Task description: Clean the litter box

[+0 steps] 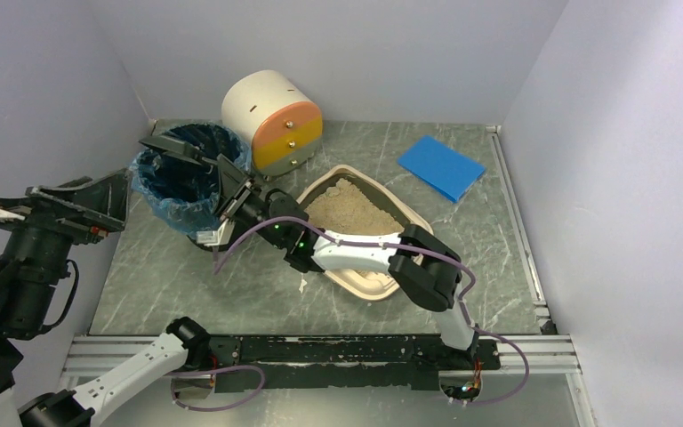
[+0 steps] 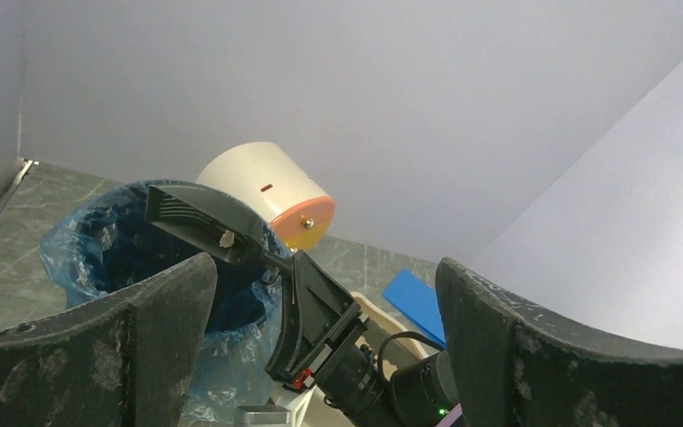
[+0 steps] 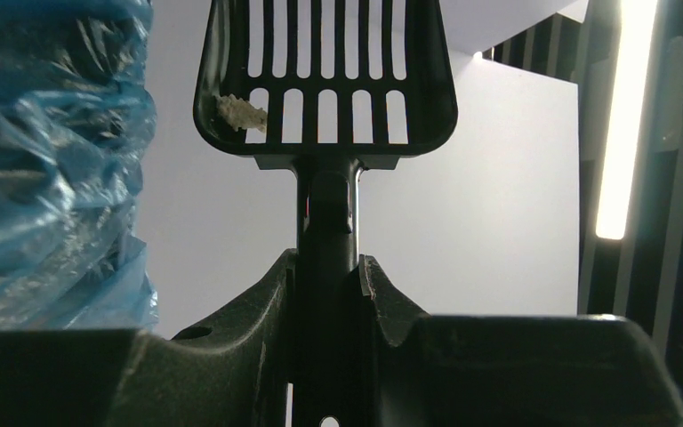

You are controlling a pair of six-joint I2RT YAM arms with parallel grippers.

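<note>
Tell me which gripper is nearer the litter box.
Right. The right gripper, jaws shut on the scoop, sits just left of the litter box, between it and the bin. The left gripper is farther left, beyond the bin.

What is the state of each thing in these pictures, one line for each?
Shallow beige plastic litter box: holds tan litter.
Black round bin with blue liner: open.
Black slotted plastic scoop: held over bin, one clump stuck inside.
White cylindrical drawer unit: drawers shut.
Right gripper: shut on scoop.
Left gripper: open, empty.
</note>
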